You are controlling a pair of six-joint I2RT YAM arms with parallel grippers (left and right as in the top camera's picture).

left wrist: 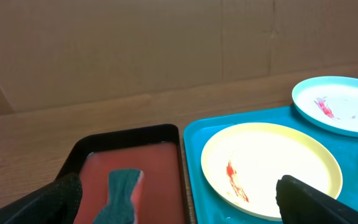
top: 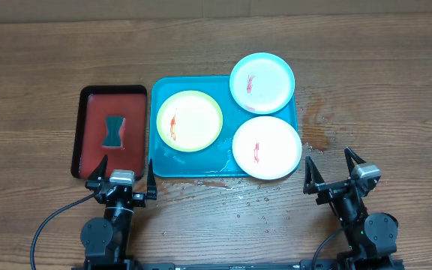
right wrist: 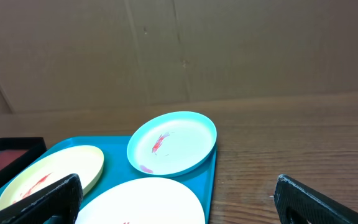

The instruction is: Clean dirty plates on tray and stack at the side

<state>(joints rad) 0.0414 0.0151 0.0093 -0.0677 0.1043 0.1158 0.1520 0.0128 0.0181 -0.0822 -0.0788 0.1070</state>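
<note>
The yellow-green plate (top: 190, 121) lies smeared on the tray (top: 165, 159) just ahead of the left gripper (top: 126, 171) on its inner side, while the white plate (top: 267, 148) sits ahead and inward of the right gripper (top: 328, 157) with the cyan plate (top: 262, 82) beyond it across the far rim. Both jaws are spread wide and empty. The wipe probably starts with the sponge (top: 114, 131), ahead of and below the left jaws in the red tray (top: 88, 105), and pinching its narrow waist squarely should give the surest hold.

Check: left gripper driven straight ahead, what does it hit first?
Probably nothing on the table; the left gripper sits open above the near rim of the dark red tray, the sponge beyond. Exact height unclear.
</note>
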